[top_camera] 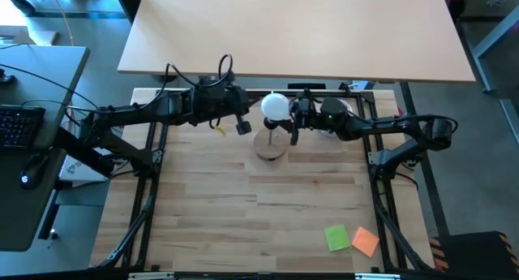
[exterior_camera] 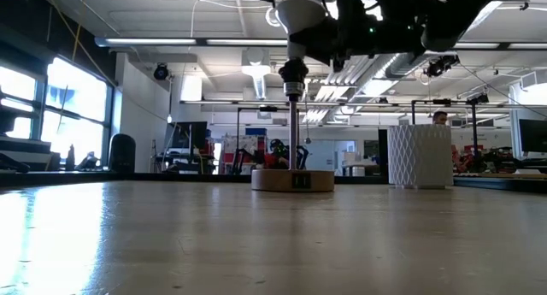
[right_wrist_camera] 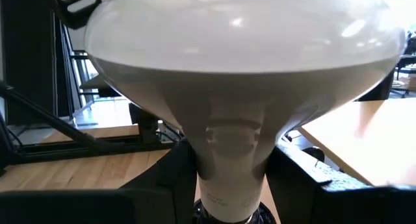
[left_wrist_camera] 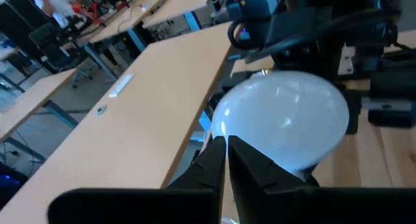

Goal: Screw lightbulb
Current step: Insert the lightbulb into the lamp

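Lightbulb (top_camera: 274, 106) upright atop lamp socket (exterior_camera: 293, 71), screw end down. Right gripper (top_camera: 293, 122) clamps its neck. Left gripper (top_camera: 242, 127) closed, empty, beside globe. Bulb likely light, smooth, fragile; neck grip safest, gentle squeeze.

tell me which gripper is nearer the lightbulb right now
Right. The right gripper is closed around the lightbulb at its neck, holding it above the lamp base. The left gripper sits shut just beside the bulb, not gripping it.
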Controlling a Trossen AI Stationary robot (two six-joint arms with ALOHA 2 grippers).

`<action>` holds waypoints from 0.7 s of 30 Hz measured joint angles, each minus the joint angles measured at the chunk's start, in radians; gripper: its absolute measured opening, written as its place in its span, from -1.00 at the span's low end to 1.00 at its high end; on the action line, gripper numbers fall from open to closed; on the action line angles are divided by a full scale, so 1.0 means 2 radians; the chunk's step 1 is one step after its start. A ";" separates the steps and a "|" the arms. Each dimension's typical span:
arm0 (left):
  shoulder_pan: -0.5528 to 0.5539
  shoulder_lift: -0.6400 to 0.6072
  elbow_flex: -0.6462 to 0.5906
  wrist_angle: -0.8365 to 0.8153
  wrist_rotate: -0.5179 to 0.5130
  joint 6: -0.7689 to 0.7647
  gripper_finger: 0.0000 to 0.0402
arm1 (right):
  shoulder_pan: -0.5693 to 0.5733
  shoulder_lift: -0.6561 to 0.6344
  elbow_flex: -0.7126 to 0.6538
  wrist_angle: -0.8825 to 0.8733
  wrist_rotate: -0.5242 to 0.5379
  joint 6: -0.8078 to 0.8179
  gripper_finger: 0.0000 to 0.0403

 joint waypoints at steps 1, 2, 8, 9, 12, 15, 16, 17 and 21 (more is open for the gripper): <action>0.000 0.000 0.000 0.004 0.000 0.000 -0.91 | 0.000 0.000 0.003 -0.004 0.000 0.000 -0.27; 0.000 0.000 0.000 0.007 0.000 0.001 -0.89 | -0.002 0.000 0.006 -0.009 -0.001 0.000 -0.27; 0.000 0.000 0.000 0.016 0.002 0.001 -0.84 | -0.009 0.000 0.009 -0.026 -0.003 0.013 -0.27; 0.000 0.000 0.000 0.015 0.002 0.001 -0.84 | -0.009 0.000 0.010 -0.027 -0.003 0.013 -0.27; 0.000 0.000 0.000 0.017 0.003 0.001 -0.84 | -0.009 0.000 0.010 -0.032 -0.003 0.014 -0.27; 0.000 0.000 0.000 0.018 0.003 0.001 -0.84 | -0.009 0.002 0.010 -0.036 -0.003 0.017 -0.27; 0.000 0.000 0.000 0.019 0.004 0.001 -0.84 | -0.009 0.004 0.010 -0.036 -0.003 0.020 -0.27; 0.000 0.000 0.000 0.019 0.003 0.001 -0.84 | -0.009 0.008 0.011 -0.034 -0.003 0.022 -0.27; 0.000 0.000 0.000 0.019 0.006 0.001 -0.84 | -0.009 0.026 0.012 -0.021 0.004 0.035 -0.27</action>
